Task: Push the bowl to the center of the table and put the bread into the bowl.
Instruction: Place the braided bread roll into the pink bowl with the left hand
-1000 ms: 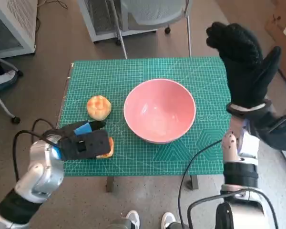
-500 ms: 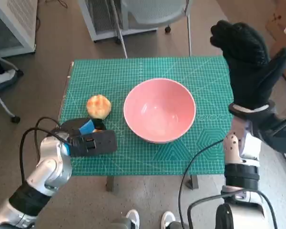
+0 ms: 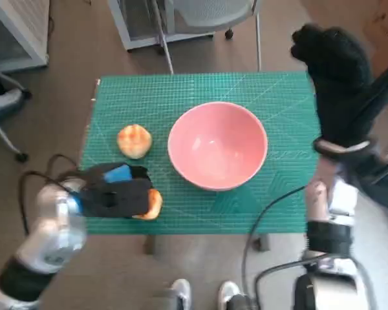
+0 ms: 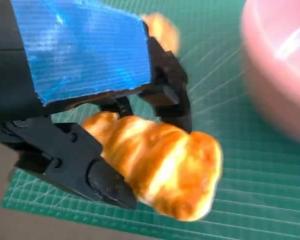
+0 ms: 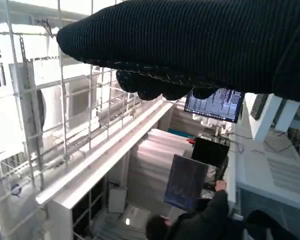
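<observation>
A pink bowl (image 3: 217, 145) stands near the middle of the green mat (image 3: 181, 97). A round bread roll (image 3: 134, 141) lies to its left. My left hand (image 3: 116, 191) sits by the mat's front left edge and grips a golden bread piece (image 3: 152, 203). In the left wrist view its black fingers (image 4: 107, 185) close round that bread (image 4: 165, 167), with the bowl's rim (image 4: 275, 75) a short way off. My right hand (image 3: 339, 84) is raised off the table at the right, fingers together and thumb apart, holding nothing.
A chair base (image 3: 200, 19) and a white cabinet (image 3: 19, 26) stand beyond the table's far edge. Cables (image 3: 265, 226) hang at the front right. The right wrist view shows shelving, a monitor (image 5: 215, 105) and a person (image 5: 190, 225).
My left hand has closed on the bread piece at the front left, and the piece now shows past its fingers. The whole picture has shifted slightly. The right hand stays raised.
</observation>
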